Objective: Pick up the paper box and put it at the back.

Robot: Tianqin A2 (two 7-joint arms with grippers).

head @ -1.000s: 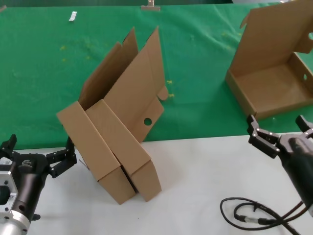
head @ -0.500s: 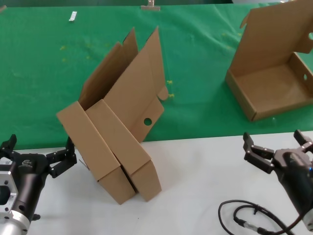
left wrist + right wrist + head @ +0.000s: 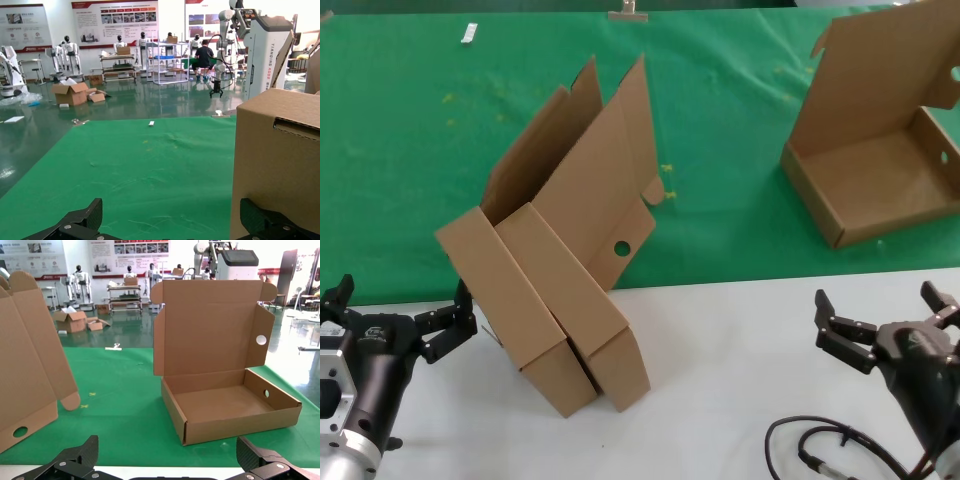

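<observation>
Two brown paper boxes (image 3: 555, 290) stand side by side, touching, lids up, across the edge between the green cloth (image 3: 410, 170) and the white tabletop. A third paper box (image 3: 880, 170) sits on the cloth at the back right with its lid upright; it also shows in the right wrist view (image 3: 225, 405). My left gripper (image 3: 400, 303) is open and empty, just left of the nested boxes; one box wall (image 3: 280, 165) is beside its finger. My right gripper (image 3: 876, 300) is open and empty over the white tabletop, in front of the third box.
A black cable (image 3: 830, 450) loops on the white tabletop (image 3: 720, 350) by the right arm. A small white piece (image 3: 469, 33) and a clip (image 3: 627, 10) lie at the cloth's far edge. Bare cloth lies between the box groups.
My right gripper has drawn back from the third box toward me and lower, staying open and empty. The left arm and the boxes have not moved.
</observation>
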